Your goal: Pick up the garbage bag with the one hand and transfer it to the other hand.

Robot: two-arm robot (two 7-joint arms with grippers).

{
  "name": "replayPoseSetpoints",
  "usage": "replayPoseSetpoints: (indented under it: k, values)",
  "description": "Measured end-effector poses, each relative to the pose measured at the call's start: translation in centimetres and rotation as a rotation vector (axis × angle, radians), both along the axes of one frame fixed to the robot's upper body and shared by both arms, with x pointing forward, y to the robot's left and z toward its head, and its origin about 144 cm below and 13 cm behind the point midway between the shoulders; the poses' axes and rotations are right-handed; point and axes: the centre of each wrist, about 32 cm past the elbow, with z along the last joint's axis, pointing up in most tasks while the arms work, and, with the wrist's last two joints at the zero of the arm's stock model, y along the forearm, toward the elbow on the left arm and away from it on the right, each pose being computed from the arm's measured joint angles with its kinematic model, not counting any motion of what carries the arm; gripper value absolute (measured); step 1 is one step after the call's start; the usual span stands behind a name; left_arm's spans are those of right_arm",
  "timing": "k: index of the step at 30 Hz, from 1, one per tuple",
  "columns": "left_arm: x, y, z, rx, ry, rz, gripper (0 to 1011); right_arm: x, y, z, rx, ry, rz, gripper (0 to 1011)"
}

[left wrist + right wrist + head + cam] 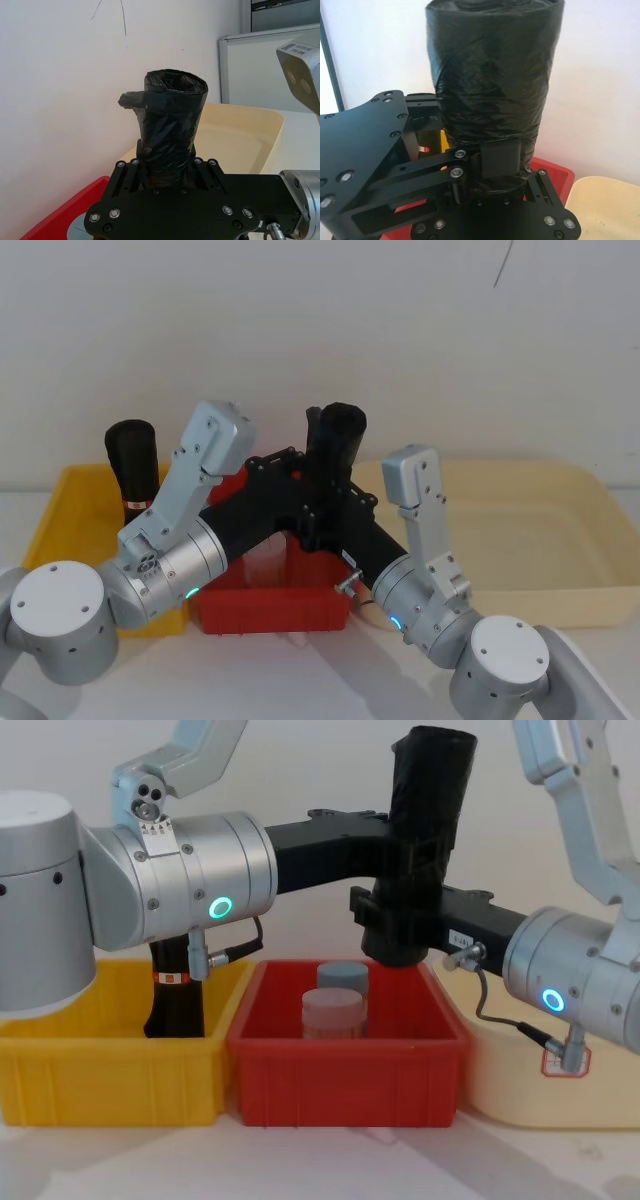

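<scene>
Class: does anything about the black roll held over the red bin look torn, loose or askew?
One thing: a loose flap of plastic sticks out sideways near the top of the garbage bag, as if the roll's end had come unwrapped. Otherwise it stands upright between the left gripper and right gripper, above the red bin.

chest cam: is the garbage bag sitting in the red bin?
No, the garbage bag is held upright in the air above the red bin, with the left tool and the right tool both clamped on it.
</scene>
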Motion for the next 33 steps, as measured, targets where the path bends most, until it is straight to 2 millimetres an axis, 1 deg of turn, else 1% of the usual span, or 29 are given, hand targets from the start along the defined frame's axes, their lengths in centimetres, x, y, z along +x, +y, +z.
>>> replayPoseSetpoints:
  k: [8,9,11,12,15,16,18,19,20,22,25,26,27,29,33]
  values:
    - [0.0,0.0,0.0,0.000,0.000,-0.002,407,0.0,-0.1,0.3,0.009,0.009,-0.007,552]
    - [0.0,-0.1,0.0,0.001,0.000,-0.003,445,0.0,-0.2,0.3,0.011,0.010,-0.010,552]
    - [0.0,-0.1,0.0,0.001,0.000,-0.003,485,0.0,-0.2,0.4,0.014,0.011,-0.012,552]
    - [0.0,-0.1,0.0,0.001,0.000,-0.004,539,0.0,-0.3,0.5,0.016,0.010,-0.015,552]
    - [0.0,-0.1,0.0,0.001,0.000,-0.004,595,0.0,-0.4,0.6,0.019,0.011,-0.021,552]
    - [0.0,-0.1,0.0,0.001,0.000,-0.004,650,0.1,-0.4,0.7,0.020,0.012,-0.025,552]
    - [0.0,-0.1,0.0,0.001,0.000,-0.004,680,0.0,-0.5,0.7,0.021,0.015,-0.031,552]
    - [0.0,-0.1,0.0,0.001,0.000,-0.004,745,0.1,-0.6,0.8,0.022,0.017,-0.038,552]
    - [0.0,-0.1,0.0,0.001,0.001,-0.004,761,0.1,-0.6,0.8,0.023,0.018,-0.040,552]
    - [0.0,0.0,0.0,0.001,0.001,-0.004,837,0.1,-0.7,0.8,0.024,0.021,-0.048,552]
    - [0.0,0.0,0.0,0.001,0.001,-0.004,905,0.1,-0.9,1.0,0.027,0.027,-0.067,552]
    - [0.0,0.0,0.0,0.001,0.000,-0.004,953,0.1,-1.0,1.0,0.028,0.029,-0.072,552]
    - [0.0,0.0,0.0,0.001,0.000,-0.004,953,0.2,-1.0,1.0,0.028,0.031,-0.076,552]
    - [0.0,0.0,0.0,0.001,0.000,-0.003,998,0.2,-1.2,1.1,0.030,0.036,-0.092,552]
    - [0.0,0.0,0.0,0.001,0.000,-0.003,1001,0.3,-1.4,1.3,0.033,0.048,-0.123,552]
